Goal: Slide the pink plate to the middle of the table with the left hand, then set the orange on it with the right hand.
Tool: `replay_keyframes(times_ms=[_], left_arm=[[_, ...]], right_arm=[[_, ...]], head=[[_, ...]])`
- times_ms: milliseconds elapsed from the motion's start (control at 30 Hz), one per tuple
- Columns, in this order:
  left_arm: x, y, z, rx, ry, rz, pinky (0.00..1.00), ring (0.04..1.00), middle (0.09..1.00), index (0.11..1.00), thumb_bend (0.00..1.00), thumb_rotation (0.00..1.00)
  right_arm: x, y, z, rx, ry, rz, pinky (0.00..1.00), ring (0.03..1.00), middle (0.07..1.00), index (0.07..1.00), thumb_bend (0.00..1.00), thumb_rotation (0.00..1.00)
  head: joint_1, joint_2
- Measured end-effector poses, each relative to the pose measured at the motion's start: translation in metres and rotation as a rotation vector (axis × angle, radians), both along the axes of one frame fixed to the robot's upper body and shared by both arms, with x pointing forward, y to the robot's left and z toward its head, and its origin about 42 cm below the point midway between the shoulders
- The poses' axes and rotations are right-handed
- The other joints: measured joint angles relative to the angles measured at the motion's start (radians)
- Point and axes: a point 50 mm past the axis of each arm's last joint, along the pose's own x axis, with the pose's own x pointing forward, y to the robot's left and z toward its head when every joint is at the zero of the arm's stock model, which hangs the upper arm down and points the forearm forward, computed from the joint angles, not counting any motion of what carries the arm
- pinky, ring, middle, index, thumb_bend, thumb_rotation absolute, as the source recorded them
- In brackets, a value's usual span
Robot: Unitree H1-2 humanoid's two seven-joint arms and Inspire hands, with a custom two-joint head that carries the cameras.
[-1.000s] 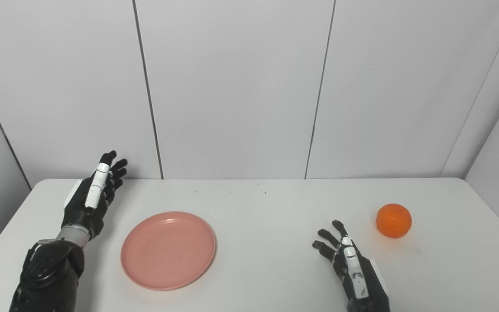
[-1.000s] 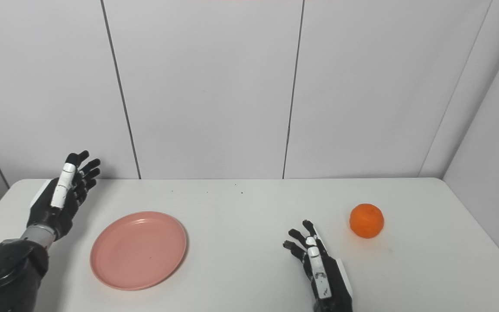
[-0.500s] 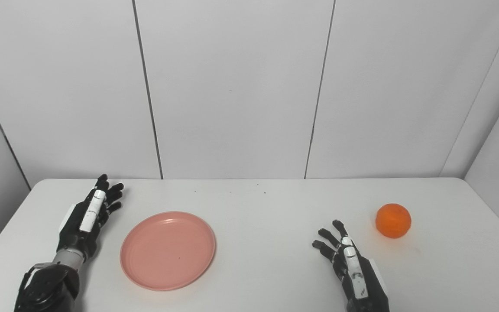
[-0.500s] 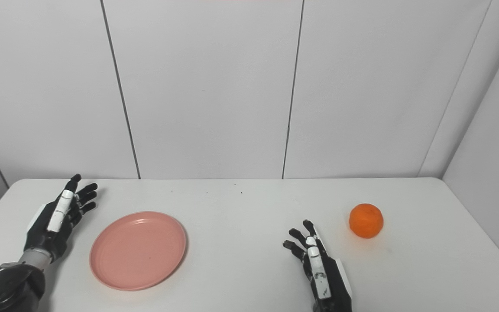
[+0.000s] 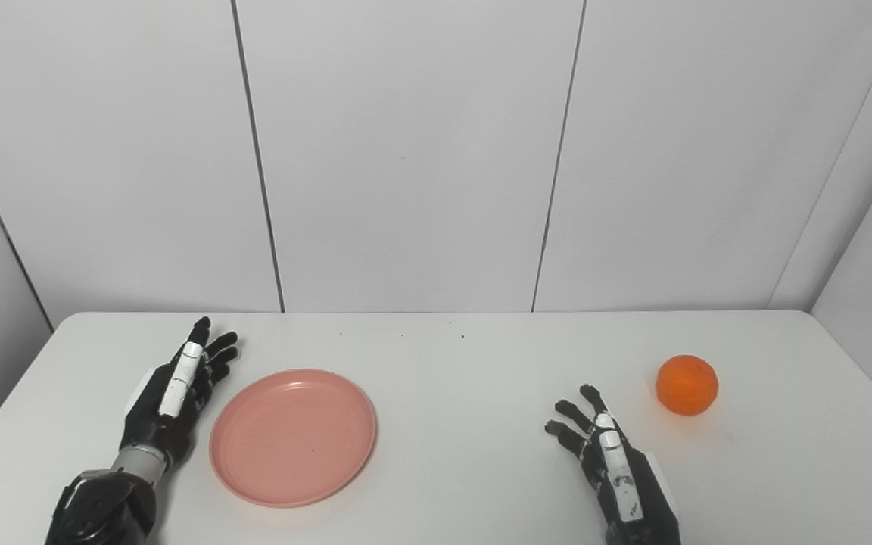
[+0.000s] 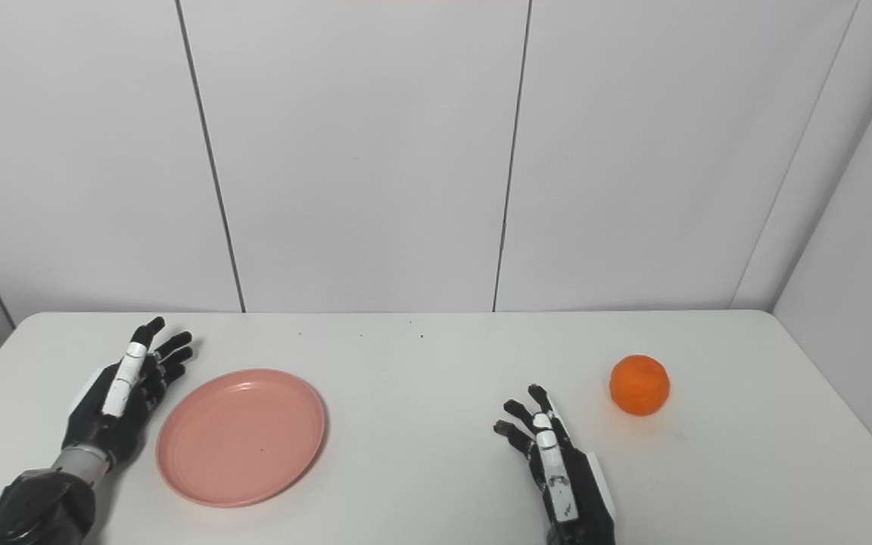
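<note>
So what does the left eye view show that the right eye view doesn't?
Only the left eye view: more of the side wall beyond the table's left end. Only the right eye view: more side wall and tabletop right of the round orange fruit. Both show the white table, the round pink plastic plate with the open left hand beside it, and the open right hand short of the orange.

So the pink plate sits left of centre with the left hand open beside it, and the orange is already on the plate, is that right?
Not quite. The orange is not on the pink plate; the left eye view shows it on the bare table at the far right, beyond the right hand. The rest holds: the plate sits left of centre, the left hand open beside it.
</note>
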Motion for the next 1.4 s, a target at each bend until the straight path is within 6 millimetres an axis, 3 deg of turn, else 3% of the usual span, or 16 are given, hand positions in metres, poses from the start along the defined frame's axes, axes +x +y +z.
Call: replay_keyframes(times_ms=[200,267,567,833,1100,1400], left_arm=[[-0.007,-0.02,0.0,-0.068,0.014,-0.035,1.0,0.915,0.887,0.999,0.83,0.85],[-0.01,-0.027,-0.001,-0.091,0.027,-0.049,1.0,0.916,0.852,1.0,0.83,0.84],[-0.019,-0.04,0.002,-0.099,0.051,-0.107,1.0,0.944,0.903,1.0,0.82,0.84],[-0.019,-0.049,0.0,-0.099,0.056,-0.094,0.99,0.907,0.878,0.995,0.85,0.84],[-0.017,-0.06,-0.004,-0.126,0.057,-0.07,0.97,0.897,0.884,0.997,0.81,0.83],[-0.002,-0.084,-0.007,-0.18,0.051,-0.036,0.94,0.877,0.875,0.982,0.83,0.83]], right_arm=[[0.0,0.001,0.0,0.002,0.0,-0.002,0.88,0.789,0.855,0.947,0.74,0.92],[0.0,0.001,0.0,0.003,0.001,-0.001,0.9,0.789,0.853,0.947,0.73,0.92],[0.0,0.002,0.0,0.002,0.001,0.001,0.9,0.787,0.853,0.949,0.73,0.92],[0.0,0.002,0.0,0.003,0.002,0.001,0.89,0.78,0.846,0.945,0.74,0.9],[0.0,0.003,0.0,0.006,0.002,0.003,0.89,0.781,0.846,0.942,0.74,0.89],[0.0,0.006,0.0,0.018,0.004,0.003,0.89,0.779,0.846,0.943,0.75,0.88]], head=[[0.0,0.002],[-0.002,0.002],[0.0,0.0],[0.002,0.002],[-0.002,0.0],[-0.014,-0.002]])
